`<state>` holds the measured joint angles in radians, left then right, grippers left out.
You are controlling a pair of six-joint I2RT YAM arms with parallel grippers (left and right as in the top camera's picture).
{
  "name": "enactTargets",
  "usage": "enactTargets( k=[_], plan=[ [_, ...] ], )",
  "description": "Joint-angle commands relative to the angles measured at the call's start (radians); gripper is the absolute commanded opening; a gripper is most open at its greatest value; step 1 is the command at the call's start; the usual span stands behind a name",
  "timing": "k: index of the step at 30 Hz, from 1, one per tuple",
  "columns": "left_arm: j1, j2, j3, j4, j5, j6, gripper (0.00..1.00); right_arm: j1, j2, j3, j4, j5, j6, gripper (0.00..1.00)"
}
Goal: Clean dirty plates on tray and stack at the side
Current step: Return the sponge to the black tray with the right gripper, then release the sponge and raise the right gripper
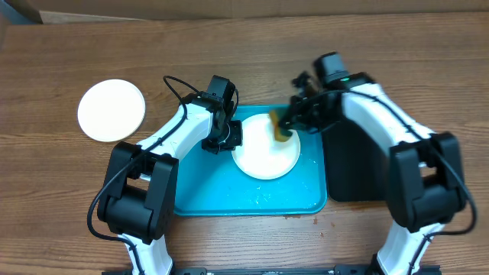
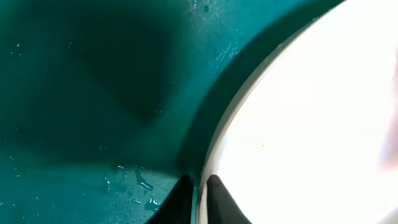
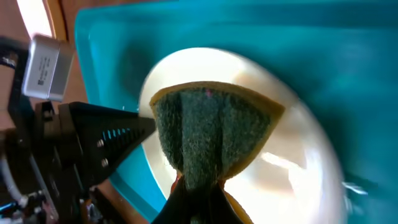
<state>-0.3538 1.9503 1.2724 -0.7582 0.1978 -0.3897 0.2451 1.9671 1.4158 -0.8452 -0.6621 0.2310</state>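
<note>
Green scouring fibre fills the right wrist view: a yellow-backed sponge (image 3: 210, 134), folded in two, is pinched at its lower end by the right gripper (image 3: 194, 190), whose dark fingers press tight on it. The scouring face points up at the camera, away from the white plate (image 3: 298, 168). From above, the sponge is held in the air above the plate's far right part.

At the other arm, the left gripper (image 2: 198, 190) has its two fingertips closed on the plate's left rim, one tip on each side of the edge. This looks like a steadying hold, so the plate does not skid under the scrubbing (a judgement, not something shown).

The plate lies flat on the turquoise tray (image 1: 206, 195), toward the tray's far right corner. Water droplets (image 2: 134, 182) bead on the tray floor beside the left fingertips. No orange-red smear is visible on the uncovered part of the plate; what is under the sponge is hidden.

A second plate (image 1: 111, 110), pale and round, rests on the wooden table (image 1: 69, 206) well apart from the tray, toward the table's far left corner, probably where the stack goes. A narrow black tray (image 1: 353, 164) lies along the turquoise tray's right edge, under the right arm.
</note>
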Motion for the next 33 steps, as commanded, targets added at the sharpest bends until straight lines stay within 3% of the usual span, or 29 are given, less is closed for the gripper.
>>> enactTargets(
  k=[1,11,16,22,26,27,28,33],
  plan=[
    [-0.006,-0.005,0.015,0.003,0.002,0.001,0.15,-0.094,-0.102,0.024,-0.069,0.074,-0.068,0.04],
    [-0.007,-0.005,0.015,0.003,0.002,0.001,0.19,-0.215,-0.108,-0.041,-0.167,0.643,-0.074,0.04],
    [-0.006,-0.005,0.015,0.003,0.002,0.001,0.19,-0.215,-0.108,-0.112,-0.122,0.766,-0.074,0.04],
    [-0.010,-0.005,0.015,0.003,0.005,0.001,0.19,-0.215,-0.108,-0.178,-0.042,0.777,-0.076,0.05],
    [-0.010,-0.005,0.015,0.003,0.002,0.001,0.20,-0.215,-0.108,-0.175,-0.034,0.776,-0.076,0.66],
    [-0.010,-0.005,0.015,0.003,0.002,0.001,0.22,-0.215,-0.108,-0.170,-0.034,0.774,-0.076,0.76],
    [-0.010,-0.005,0.015,0.003,0.002,0.001,0.24,-0.215,-0.108,-0.142,-0.043,0.773,-0.076,0.81],
    [-0.010,-0.005,0.015,0.001,0.003,0.001,0.26,-0.245,-0.108,0.003,-0.134,0.773,-0.075,0.85]
  ],
)
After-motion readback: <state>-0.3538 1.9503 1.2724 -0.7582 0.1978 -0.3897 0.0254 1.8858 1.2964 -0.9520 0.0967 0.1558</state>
